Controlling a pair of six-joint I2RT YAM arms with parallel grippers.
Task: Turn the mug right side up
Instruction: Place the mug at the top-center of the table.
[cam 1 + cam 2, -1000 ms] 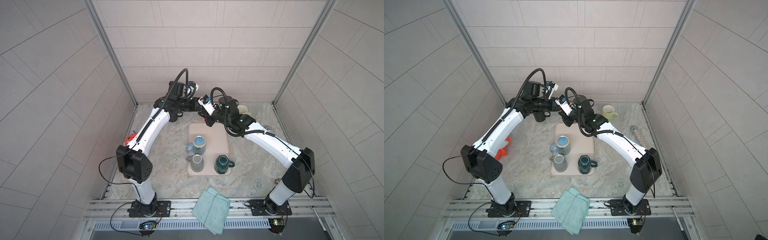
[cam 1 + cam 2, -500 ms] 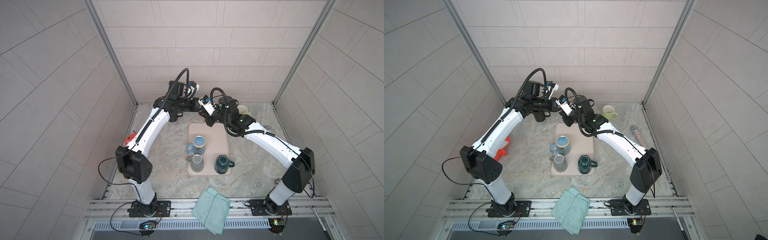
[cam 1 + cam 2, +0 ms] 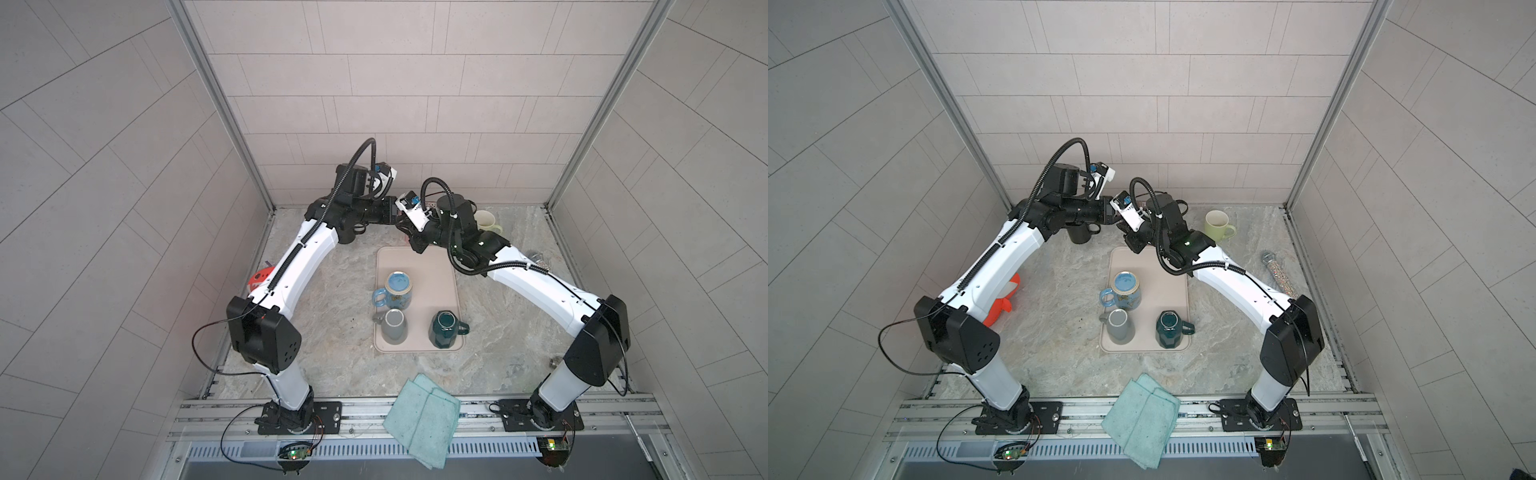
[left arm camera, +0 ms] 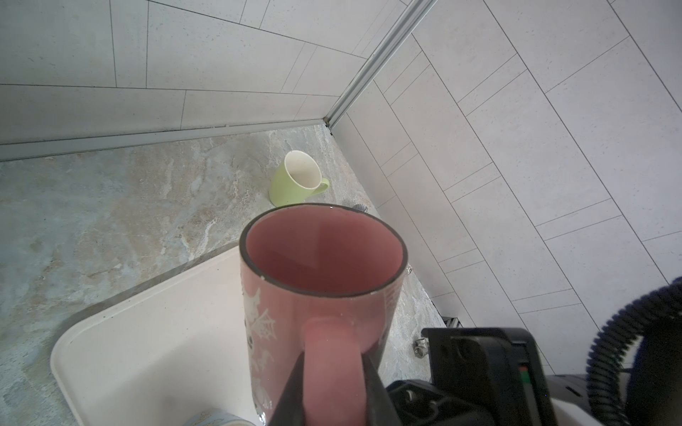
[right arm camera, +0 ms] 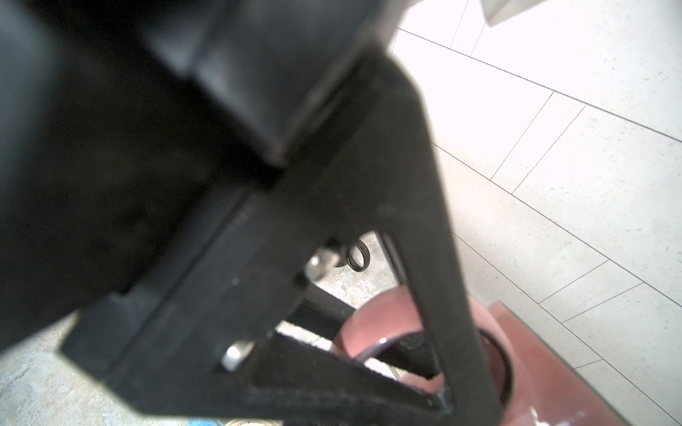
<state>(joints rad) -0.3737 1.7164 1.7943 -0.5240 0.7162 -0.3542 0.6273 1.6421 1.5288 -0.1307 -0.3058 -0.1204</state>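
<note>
Our left claw clamps the handle of the pink mug, held mouth-up above the far end of the tray. A white cobweb drawing marks its side. Our right claw is clenched beside it, but we cannot tell if it grips. The tray carries a blue mug, a grey mug and a green mug. A lime mug stands near the far right corner of the counter.

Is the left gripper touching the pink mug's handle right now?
Touching. The left wrist view shows the left gripper closed on the handle of the pink mug, its fingers pressed against both sides.
</note>
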